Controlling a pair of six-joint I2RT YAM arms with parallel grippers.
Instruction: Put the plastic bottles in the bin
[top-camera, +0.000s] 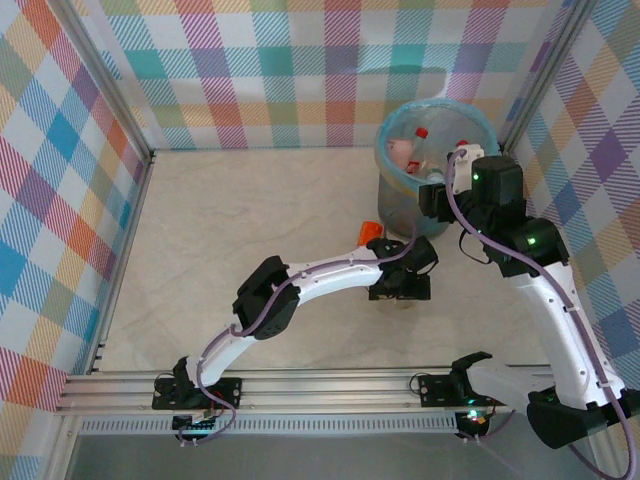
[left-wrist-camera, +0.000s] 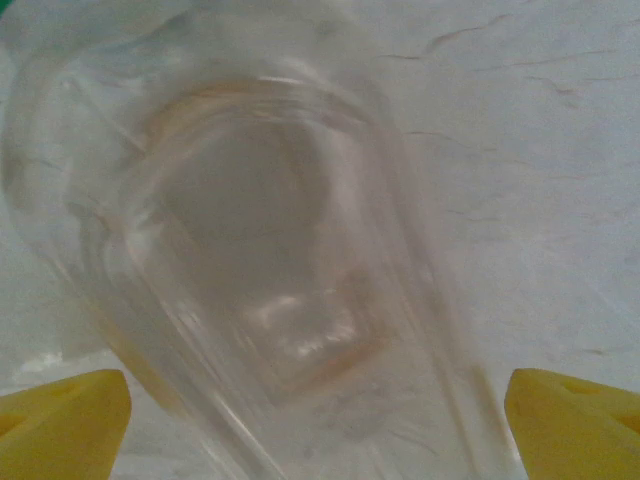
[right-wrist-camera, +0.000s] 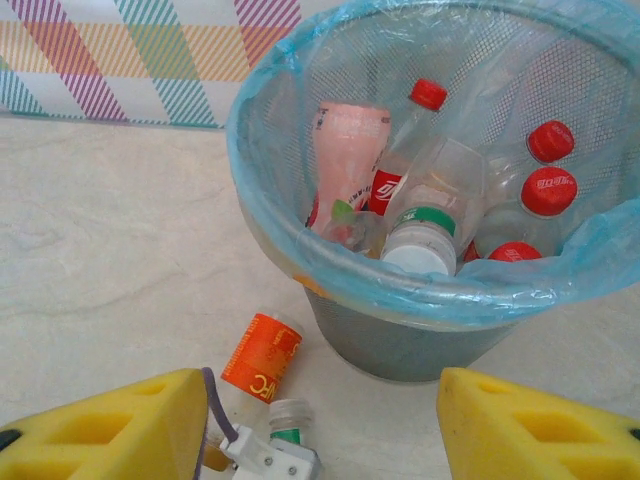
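1. Neighbours first: the orange bottle (top-camera: 368, 230) lies on its side on the table (top-camera: 250, 220), just beside the foot of the bin and a bit left of where we're working. We'd leave it alone for now and take care not to clip it on the lift.
2. Our left gripper (top-camera: 400, 288) is down at table level near the bin's foot, spread wide and holding nothing yet. In its wrist view the yellow fingertips (left-wrist-camera: 60, 420) sit out in the bottom corners.
3. Between them lies a clear bottle (left-wrist-camera: 270, 250), blurry because it's so close. The right wrist view shows a green band near its cap. It runs at a slant across the gap, so we'd square the wrist to it first. Then we'd close slowly on the fat middle, not the taper. Thin clear plastic like this probably flexes and squirts out if pinched hard.
4. The bin (top-camera: 395, 205) stands upright just to the right, with a heap of bottles (right-wrist-camera: 430, 220) inside. We'd lift well above the rim before swinging over, since that loose blue liner looks like it could snag.
5. Our right gripper (top-camera: 455, 170) hangs by the bin's rim with its fingers apart and nothing between them. It sits near our drop path, so we'd watch the clearance.
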